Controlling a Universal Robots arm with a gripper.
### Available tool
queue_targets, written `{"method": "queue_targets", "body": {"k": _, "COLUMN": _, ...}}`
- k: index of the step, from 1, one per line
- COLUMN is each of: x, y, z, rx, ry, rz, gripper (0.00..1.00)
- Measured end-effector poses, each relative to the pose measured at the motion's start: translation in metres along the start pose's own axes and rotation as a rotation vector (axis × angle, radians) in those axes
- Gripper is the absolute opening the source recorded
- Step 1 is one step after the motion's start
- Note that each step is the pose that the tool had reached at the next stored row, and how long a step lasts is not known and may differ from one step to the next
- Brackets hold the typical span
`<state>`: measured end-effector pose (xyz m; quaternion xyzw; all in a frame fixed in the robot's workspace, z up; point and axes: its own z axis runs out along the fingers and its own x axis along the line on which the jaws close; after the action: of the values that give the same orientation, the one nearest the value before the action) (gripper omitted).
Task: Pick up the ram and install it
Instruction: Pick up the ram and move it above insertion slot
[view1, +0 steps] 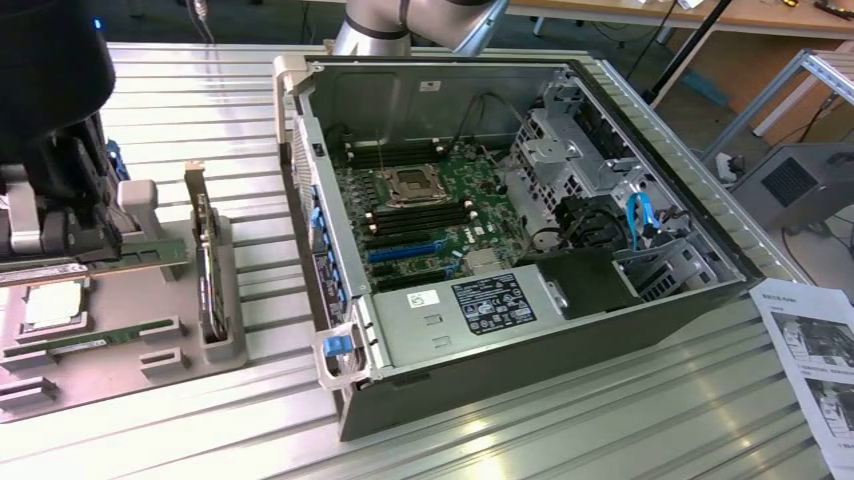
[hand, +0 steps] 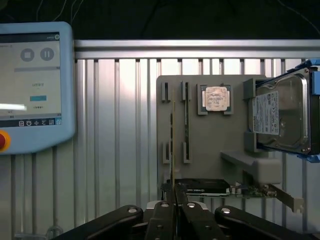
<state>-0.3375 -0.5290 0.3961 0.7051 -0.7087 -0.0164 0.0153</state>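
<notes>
Ram: a long, thin green circuit-board stick. In the wrist view it is seen edge-on, a narrow line running out from between the fingers.
Ram position: held over the grey tray at the exterior view's left, well apart from the computer case. Whether it is clear of the tray's holders cannot be told.
Gripper: jaws clamped together around the middle of the ram; the wrist view shows the fingertips pressed against the stick's two faces.
Grey tray: a flat holder with raised slots, lying on the slatted metal table.
Tray contents: a second green stick resting in its slots, just beside the held one; a square silver processor in its own recess; a hard drive lying flat in a bracket; a graphics card along the tray's edge nearest the gripper.
Computer case: lying on its side, open.
Case contents: green motherboard with black slots beside the processor socket, and a labelled power supply.
Nearby: a teach pendant beside the tray; a printed sheet at the exterior view's right.
</notes>
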Motion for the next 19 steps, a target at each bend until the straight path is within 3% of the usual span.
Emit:
{"method": "queue_targets", "body": {"k": 3, "x": 0.000, "y": -0.0057, "z": -0.0003, "rx": -0.0002, "ry": 0.0000, "rz": 0.000, "gripper": 0.12}}
{"method": "queue_targets", "body": {"k": 4, "x": 0.000, "y": -0.0160, "z": -0.0008, "rx": -0.0008, "ry": 0.0000, "rz": 0.000, "gripper": 0.12}}
{"method": "queue_targets", "body": {"k": 10, "x": 0.000, "y": -0.0437, "z": -0.0024, "rx": -0.0031, "ry": 0.0000, "rz": 0.000, "gripper": 0.12}}
{"method": "queue_targets", "body": {"k": 19, "x": 0.000, "y": -0.0996, "z": -0.0057, "rx": -0.0099, "ry": 0.0000, "rz": 0.000, "gripper": 0.12}}
